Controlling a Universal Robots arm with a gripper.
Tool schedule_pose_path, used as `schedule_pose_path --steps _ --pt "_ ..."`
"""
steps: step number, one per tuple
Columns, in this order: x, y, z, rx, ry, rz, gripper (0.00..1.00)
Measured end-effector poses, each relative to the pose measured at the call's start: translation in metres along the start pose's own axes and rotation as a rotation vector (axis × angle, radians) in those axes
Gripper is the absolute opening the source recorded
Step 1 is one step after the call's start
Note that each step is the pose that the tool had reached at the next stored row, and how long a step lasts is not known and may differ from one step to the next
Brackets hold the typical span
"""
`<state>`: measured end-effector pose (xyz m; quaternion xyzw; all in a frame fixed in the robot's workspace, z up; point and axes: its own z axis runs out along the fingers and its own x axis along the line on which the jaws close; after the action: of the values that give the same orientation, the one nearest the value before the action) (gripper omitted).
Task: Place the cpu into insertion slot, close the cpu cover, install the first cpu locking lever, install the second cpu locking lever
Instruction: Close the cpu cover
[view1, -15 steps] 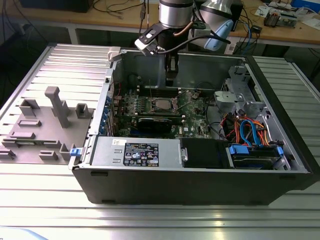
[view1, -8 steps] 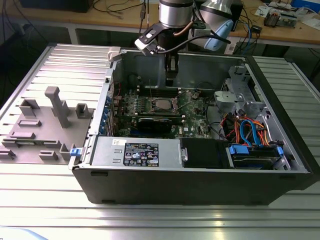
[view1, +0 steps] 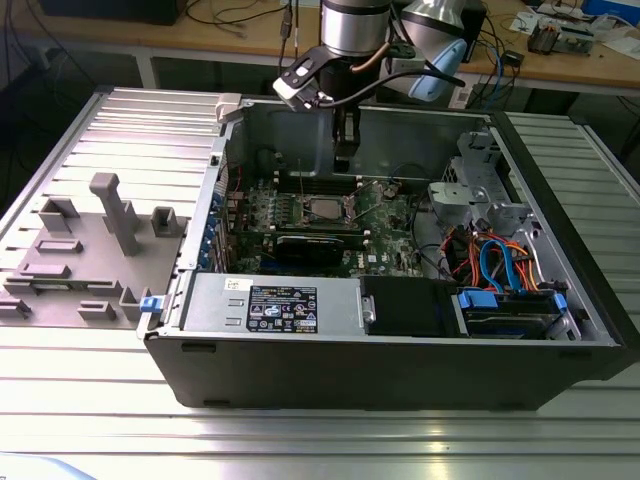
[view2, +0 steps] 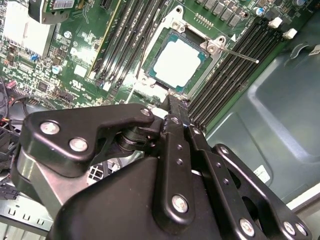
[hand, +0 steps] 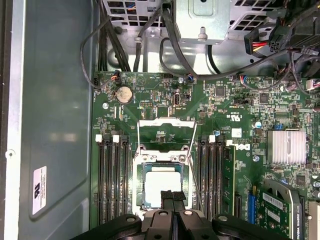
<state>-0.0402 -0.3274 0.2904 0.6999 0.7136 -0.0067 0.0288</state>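
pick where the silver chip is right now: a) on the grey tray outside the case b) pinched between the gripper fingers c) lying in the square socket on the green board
c: in the first wrist view the silver chip lies flat inside the socket on the green board, and the gripper above its edge holds nothing.

My gripper (hand: 172, 196), fingertips pressed together, hovers over one edge of the cpu (hand: 162, 181), which lies in the insertion slot (hand: 140, 186) on the green motherboard (hand: 235, 107), the cpu cover (hand: 165, 121) swung open.
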Motion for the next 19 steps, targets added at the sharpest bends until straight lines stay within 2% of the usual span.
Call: schedule_pose_path --steps 19 --pt "-0.0001 0.0057 0.0002 0.0 0.0 0.0 0.11"
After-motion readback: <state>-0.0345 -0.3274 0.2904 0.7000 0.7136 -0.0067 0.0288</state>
